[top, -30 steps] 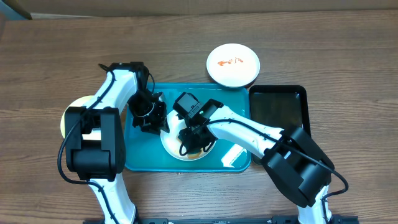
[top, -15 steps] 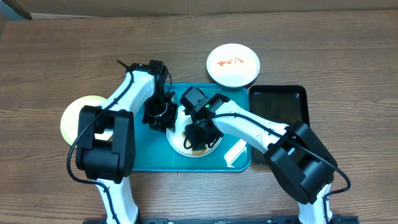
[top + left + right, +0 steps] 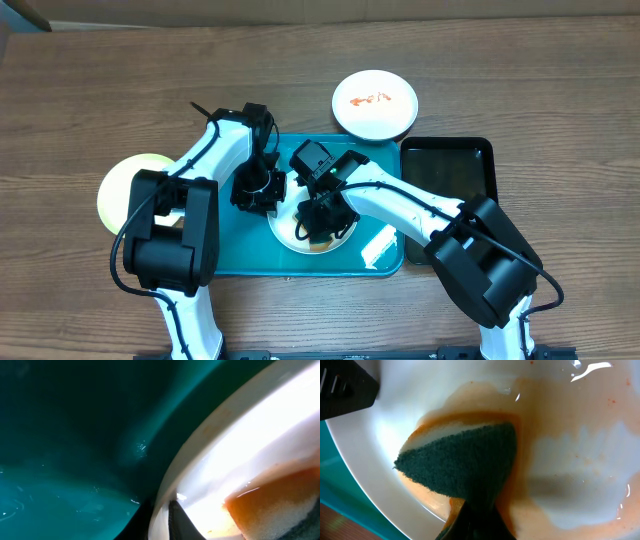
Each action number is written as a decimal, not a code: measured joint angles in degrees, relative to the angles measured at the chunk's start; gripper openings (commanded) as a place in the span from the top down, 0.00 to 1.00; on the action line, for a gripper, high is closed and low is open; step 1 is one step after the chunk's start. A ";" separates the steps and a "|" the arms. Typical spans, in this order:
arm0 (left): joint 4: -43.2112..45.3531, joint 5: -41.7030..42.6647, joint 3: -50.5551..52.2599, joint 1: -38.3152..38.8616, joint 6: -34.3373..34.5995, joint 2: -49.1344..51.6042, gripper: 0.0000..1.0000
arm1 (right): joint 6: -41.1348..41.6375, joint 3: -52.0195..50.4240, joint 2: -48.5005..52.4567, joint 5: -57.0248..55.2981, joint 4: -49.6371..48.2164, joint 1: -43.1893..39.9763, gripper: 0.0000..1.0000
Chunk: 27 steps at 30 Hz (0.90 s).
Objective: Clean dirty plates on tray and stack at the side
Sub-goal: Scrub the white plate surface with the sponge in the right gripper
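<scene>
- Looking down from overhead, we see the glossy teal-blue rectangular tray [image 3: 230,250] lying in the middle of the brown wood-grain surface [image 3: 100,90].
- A round white plate washed with orange sauce [image 3: 285,235] sits on the tray, a little toward 6 o'clock of its centre.
- The left end effector [image 3: 262,190] stands at this plate's 9 o'clock edge. In the left wrist view its jaws are narrow, one dark fingertip [image 3: 175,520] inside the rim and one outside, pinching the plate [image 3: 240,450] above the tray floor [image 3: 60,435].
- The right end effector [image 3: 318,218] is over the plate's middle, closed on a dark-green scouring sponge with a pale backing [image 3: 460,460].
- In the right wrist view we find the sponge pressed flat on the wet, orange-tinted plate [image 3: 570,450].
- A second round white plate with orange-red smears [image 3: 375,104] rests on the surface at the tray's 1 o'clock, just beyond its rim.
- A round pale-yellow plate [image 3: 120,185] lies on the surface at the tray's 9 o'clock, partly hidden by the left arm.
- A narrow black rectangular tray [image 3: 447,172] sits just beside the teal tray at 3 o'clock.
</scene>
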State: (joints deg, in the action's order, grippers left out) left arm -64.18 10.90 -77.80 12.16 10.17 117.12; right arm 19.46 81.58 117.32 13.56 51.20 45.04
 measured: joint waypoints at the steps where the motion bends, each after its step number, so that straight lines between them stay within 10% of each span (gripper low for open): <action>1: 0.02 0.24 0.00 0.11 -0.11 -0.15 0.96 | 0.02 0.00 0.00 -0.02 0.48 0.00 0.96; 27: -1.38 -0.37 0.22 0.63 0.48 -0.63 0.96 | 0.02 0.17 0.26 -3.02 1.31 -8.48 0.96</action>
State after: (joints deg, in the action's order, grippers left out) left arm -65.56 10.52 -77.58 12.80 10.66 116.49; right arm 19.49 81.76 117.58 10.55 52.51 36.56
